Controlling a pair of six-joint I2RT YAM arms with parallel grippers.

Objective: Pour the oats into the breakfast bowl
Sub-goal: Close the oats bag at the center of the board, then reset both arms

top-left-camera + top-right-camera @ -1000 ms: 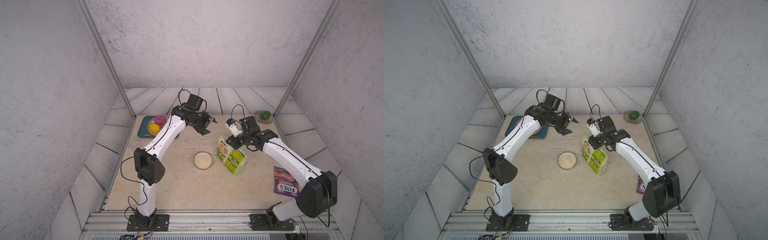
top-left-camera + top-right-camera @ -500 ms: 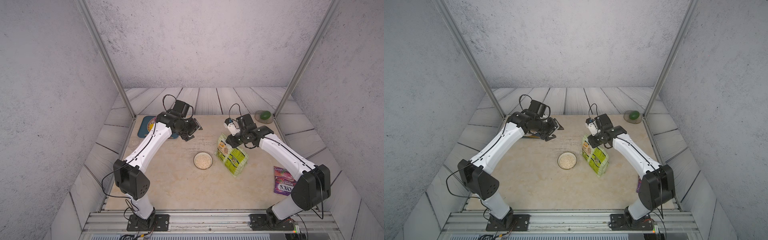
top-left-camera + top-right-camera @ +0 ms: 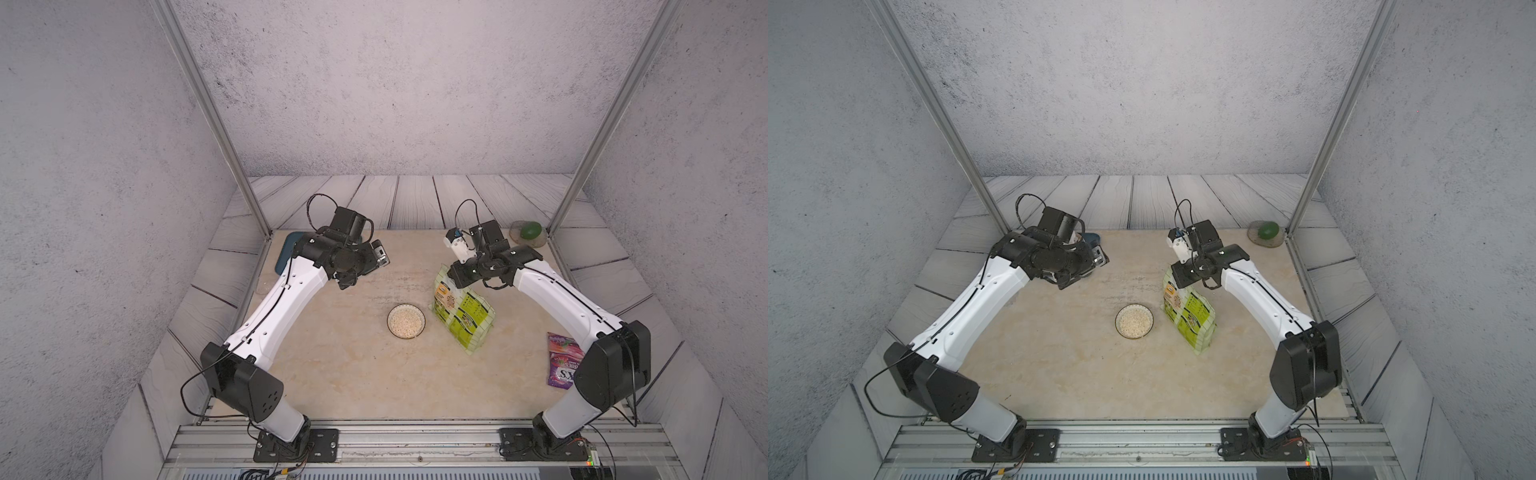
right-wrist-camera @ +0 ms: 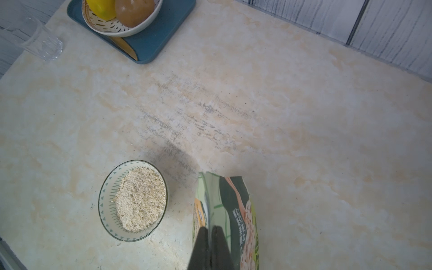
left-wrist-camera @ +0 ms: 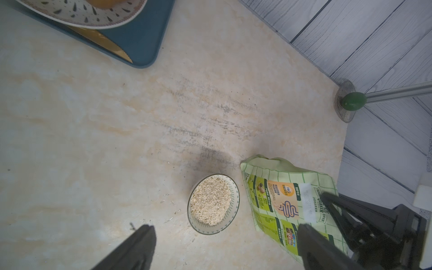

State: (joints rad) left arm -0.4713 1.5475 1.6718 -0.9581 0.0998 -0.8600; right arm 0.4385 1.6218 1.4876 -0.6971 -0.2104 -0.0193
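The breakfast bowl [image 3: 406, 321] [image 3: 1134, 321] stands mid-table, heaped with pale oats [image 5: 211, 203] [image 4: 140, 198]. Just right of it the lime-green oats pouch [image 3: 463, 320] [image 3: 1190, 318] [image 5: 287, 201] stands on its base, leaning, with its mouth open. My right gripper [image 3: 455, 279] [image 4: 210, 228] is shut at the pouch's top edge, and one wall of the mouth runs in between the fingers. My left gripper [image 3: 347, 279] [image 5: 225, 226] hangs wide open and empty, above the table behind and left of the bowl.
A blue tray [image 3: 286, 253] [image 4: 168, 30] with a fruit plate sits back left, and a clear glass [image 4: 35, 39] stands beside it. A green fruit on a small dish [image 3: 530, 230] is back right. A purple candy bag [image 3: 561, 361] lies by the right arm. A few loose flakes lie near the bowl.
My left arm has swung to the left, away from the centre, and its jaws have opened wider. My right gripper has closed at the pouch top. Bowl and pouch have stayed put.
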